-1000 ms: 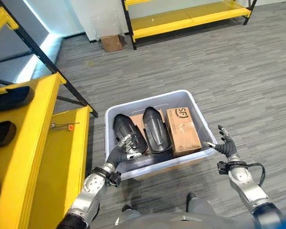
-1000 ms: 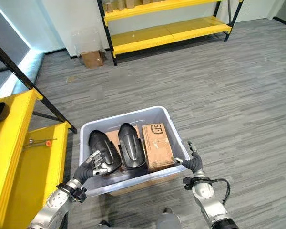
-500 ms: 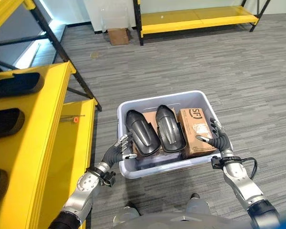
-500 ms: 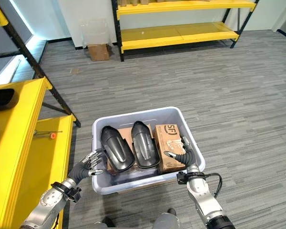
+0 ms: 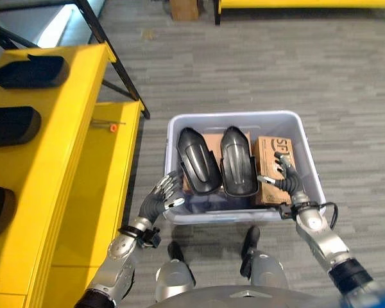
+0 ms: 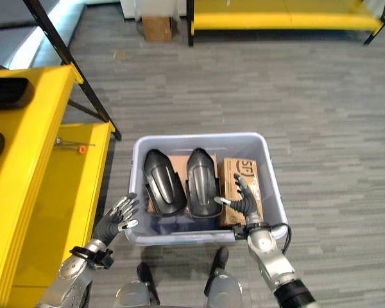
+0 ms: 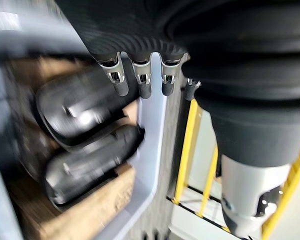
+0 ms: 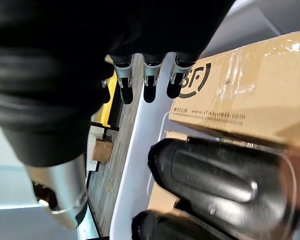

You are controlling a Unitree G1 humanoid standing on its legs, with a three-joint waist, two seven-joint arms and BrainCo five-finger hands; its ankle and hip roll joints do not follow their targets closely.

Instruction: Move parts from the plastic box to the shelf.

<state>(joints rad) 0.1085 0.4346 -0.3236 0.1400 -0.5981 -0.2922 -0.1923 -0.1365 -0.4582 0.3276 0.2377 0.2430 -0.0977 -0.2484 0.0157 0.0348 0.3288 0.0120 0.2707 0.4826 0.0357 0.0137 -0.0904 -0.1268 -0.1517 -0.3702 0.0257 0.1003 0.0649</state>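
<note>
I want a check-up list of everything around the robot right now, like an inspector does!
Surface: grey striped floor; the plastic box stands on it.
Job's things: two black parts lie side by side in the box on brown cardboard; a cardboard box lies beside them. More black parts sit on the yellow shelf.
Clutter: an orange-tipped tool on the lower shelf board; a small carton by the far wall.
Hands: left robot hand open, beside the box's near left corner; right robot hand open, over the cardboard box, contact unclear.
Cables: a black one loops off the right wrist.
Surroundings: a second yellow shelf across the floor.
</note>
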